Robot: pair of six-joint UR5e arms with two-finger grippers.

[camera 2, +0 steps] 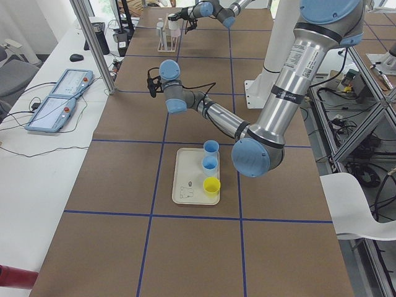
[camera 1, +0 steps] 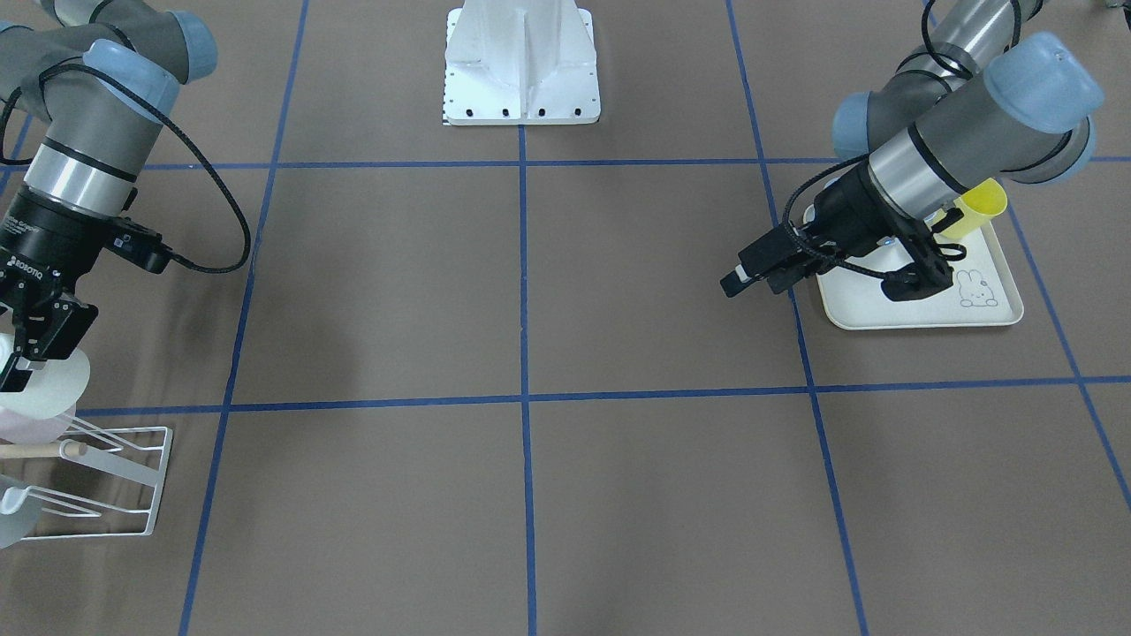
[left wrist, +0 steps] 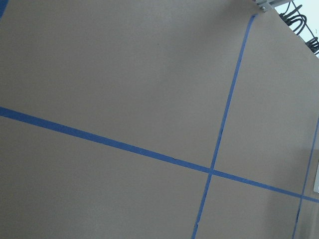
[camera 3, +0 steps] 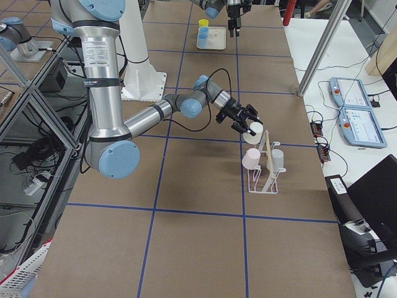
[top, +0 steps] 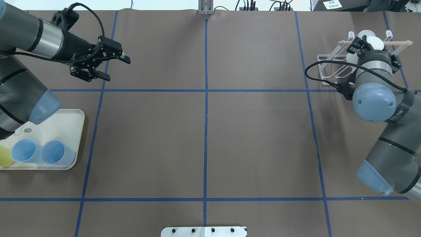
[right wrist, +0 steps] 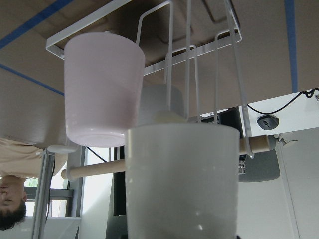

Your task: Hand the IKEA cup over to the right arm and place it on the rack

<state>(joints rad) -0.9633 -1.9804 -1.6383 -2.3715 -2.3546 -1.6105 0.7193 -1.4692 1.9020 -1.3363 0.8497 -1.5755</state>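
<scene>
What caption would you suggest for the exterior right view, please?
Right gripper holds a white cup at the wire rack, which already carries a pink cup and a grey cup.

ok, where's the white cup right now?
The white cup is in the right gripper, at the overhead view's far right, held just over the rack, next to the pink cup on it.

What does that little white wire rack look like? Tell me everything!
The rack is small, of thin white wire, with prongs angling upward and a light wooden dowel across its top. It stands upright on the brown table. A pink cup and a pale grey cup sit on its prongs. The right gripper holds a white cup close above it; whether they touch is unclear.
</scene>
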